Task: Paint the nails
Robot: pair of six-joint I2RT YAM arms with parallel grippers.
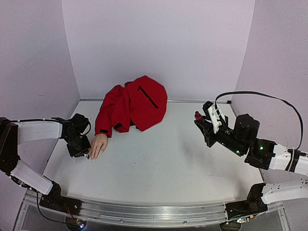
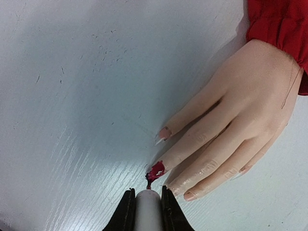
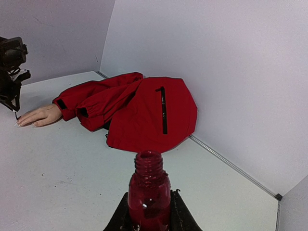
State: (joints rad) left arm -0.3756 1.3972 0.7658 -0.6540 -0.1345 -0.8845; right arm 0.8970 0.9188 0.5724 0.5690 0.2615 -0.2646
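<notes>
The beige mannequin hand (image 2: 231,130) lies palm down on the table, its fingers pointing at my left gripper (image 2: 147,195). One of the nails (image 2: 157,170) is coated wet red; the nails beside it (image 2: 164,133) (image 2: 190,196) look pale. The left gripper is shut on the white brush cap (image 2: 147,209), and the dark brush tip (image 2: 148,181) touches the red nail's end. In the top view the left gripper (image 1: 83,149) sits just left of the hand (image 1: 98,144). At the right, held off the table, my right gripper (image 3: 149,204) is shut on the open red polish bottle (image 3: 149,190).
A crumpled red jacket (image 1: 134,106) lies at the back of the table, its sleeve (image 2: 279,24) running down to the hand's wrist. Pale walls close in the table on the left, back and right. The polish bottle (image 1: 198,116) has no cap on it.
</notes>
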